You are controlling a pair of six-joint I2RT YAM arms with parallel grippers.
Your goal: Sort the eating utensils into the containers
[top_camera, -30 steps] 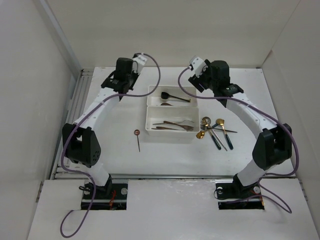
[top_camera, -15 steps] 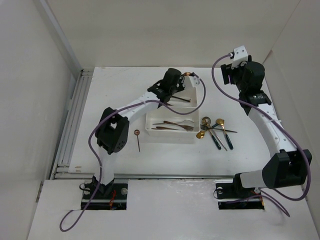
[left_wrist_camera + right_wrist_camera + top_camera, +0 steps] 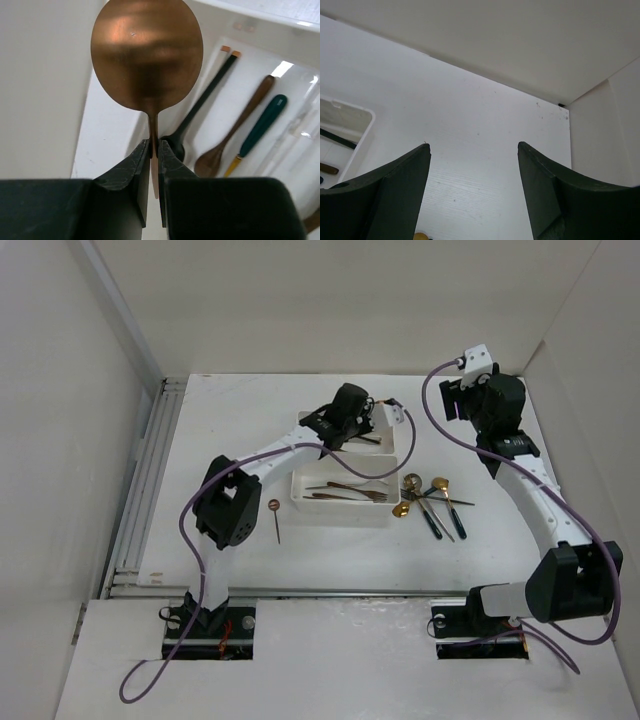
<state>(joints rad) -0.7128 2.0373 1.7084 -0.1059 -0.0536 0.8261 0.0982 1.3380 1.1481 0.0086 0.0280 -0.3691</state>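
In the left wrist view my left gripper [image 3: 154, 145] is shut on the thin neck of a copper spoon [image 3: 146, 55], whose bowl stands up in front of the camera. It hangs over the far container [image 3: 388, 450]. In that container lie a black spoon [image 3: 200, 107], a brown spoon [image 3: 240, 125] and a green-handled utensil [image 3: 262, 125]. The near container [image 3: 300, 495] holds several copper utensils [image 3: 345, 490]. My right gripper [image 3: 472, 150] is open and empty, raised over the back right of the table.
Several gold and green-handled utensils [image 3: 430, 500] lie in a loose pile right of the near container. One small copper spoon [image 3: 274, 515] lies on the table to its left. White walls close in the table on three sides.
My left arm has swung from the back left over the far container, carrying the copper spoon. My right arm has pulled away from the containers, up toward the back right corner.
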